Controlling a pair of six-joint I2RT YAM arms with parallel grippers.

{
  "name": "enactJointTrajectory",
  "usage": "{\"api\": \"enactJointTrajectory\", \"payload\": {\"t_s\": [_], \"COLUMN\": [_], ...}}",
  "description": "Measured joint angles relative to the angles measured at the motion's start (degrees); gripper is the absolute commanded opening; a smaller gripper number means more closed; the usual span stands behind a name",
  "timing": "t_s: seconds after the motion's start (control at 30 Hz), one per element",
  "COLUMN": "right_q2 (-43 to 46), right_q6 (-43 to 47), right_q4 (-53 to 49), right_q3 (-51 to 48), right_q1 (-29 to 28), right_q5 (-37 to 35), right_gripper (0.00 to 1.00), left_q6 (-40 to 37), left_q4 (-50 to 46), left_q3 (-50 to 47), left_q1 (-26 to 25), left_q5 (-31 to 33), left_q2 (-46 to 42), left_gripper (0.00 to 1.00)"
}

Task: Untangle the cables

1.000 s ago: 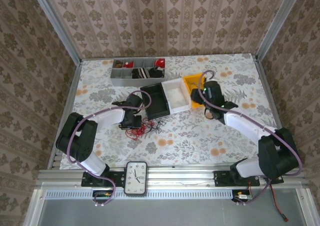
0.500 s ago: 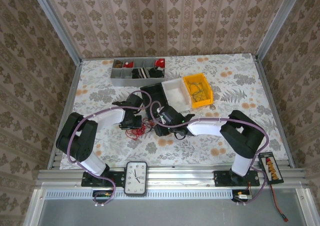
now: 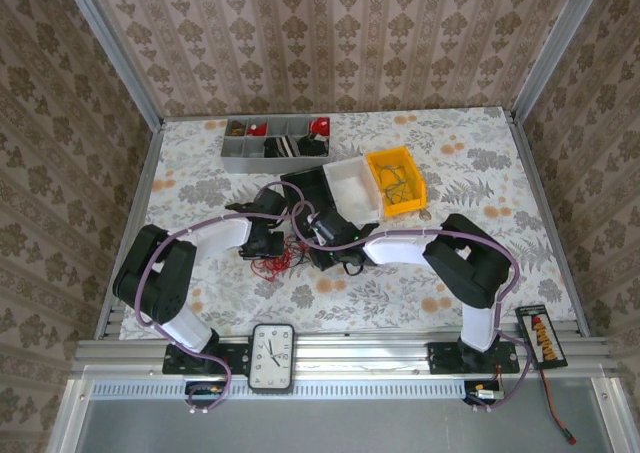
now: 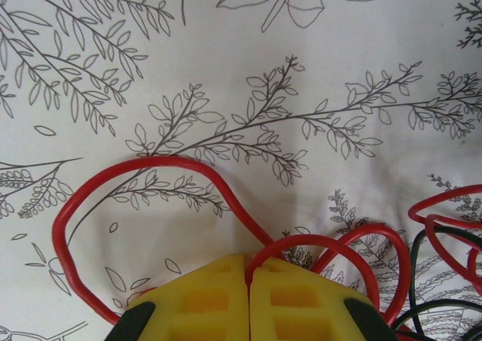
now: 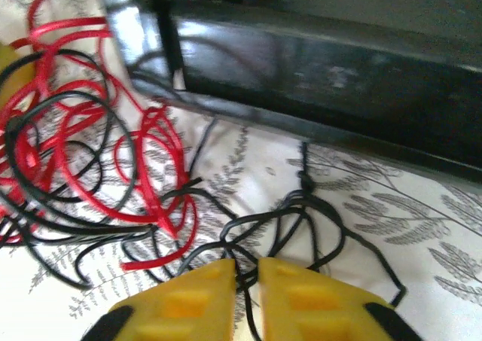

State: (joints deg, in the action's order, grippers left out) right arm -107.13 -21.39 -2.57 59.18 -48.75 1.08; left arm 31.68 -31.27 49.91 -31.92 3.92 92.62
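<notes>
cables [image 3: 285, 261], top view: a clump of red and dark wire lies on the tablecloth [image 3: 400, 283], just in front of the black bin [image 3: 308, 201].
left wrist view: the left gripper [image 4: 247, 281] is pinched tight on a red loop that arches away over the cloth.
right wrist view: the right gripper [image 5: 245, 281] has narrowed almost closed around a dark strand, just in front of the black bin's near wall. The red-and-dark snarl lies beside it, close to that wall.
risk, knot: pulling the two held strands apart may cinch the crossings tighter.
risk, snag: a loop could catch on the bin's edge and drag the bin.
risk, slip: the thin dark strand may slide out of the pads.
</notes>
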Motion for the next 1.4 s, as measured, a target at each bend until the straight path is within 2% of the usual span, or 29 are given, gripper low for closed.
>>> {"api": "enactJointTrajectory", "payload": {"t_s": [0.1,0.27,0.57,0.73,1.03,1.4], "right_q2": [0.31,3.96,13.94,17.38,28.65,42.4], "right_q6": [-1.11,-5.09,-19.58,-25.62,-34.27,-33.33], "right_q4": [0.42,2.64,10.21,13.14,7.06,-3.93], "right_q3": [-0.81,-6.16,-20.83,-25.59,-33.31,-32.09], "right_q1": [0.63,3.39,15.63,19.85,25.4,25.24], "right_q5": [-0.85,-2.95,-5.05,-5.51,-15.13,-25.9], "right_gripper": [0.01,0.0,0.0,0.0,0.0,0.0], "left_q6": [0.0,0.0,0.02,0.04,1.92,3.28], "left_q4": [-0.02,-0.39,-0.5,-0.63,-0.17,0.66], "left_q3": [0.0,0.37,0.44,0.48,-0.09,-0.76], "left_q1": [-0.04,-0.33,-0.35,-0.35,0.79,1.64], "left_q5": [0.04,0.52,0.66,0.74,-0.24,-1.73], "left_q2": [0.04,0.35,0.39,0.44,-0.09,-0.59], "left_gripper": [0.0,0.0,0.0,0.0,0.0,0.0]}}
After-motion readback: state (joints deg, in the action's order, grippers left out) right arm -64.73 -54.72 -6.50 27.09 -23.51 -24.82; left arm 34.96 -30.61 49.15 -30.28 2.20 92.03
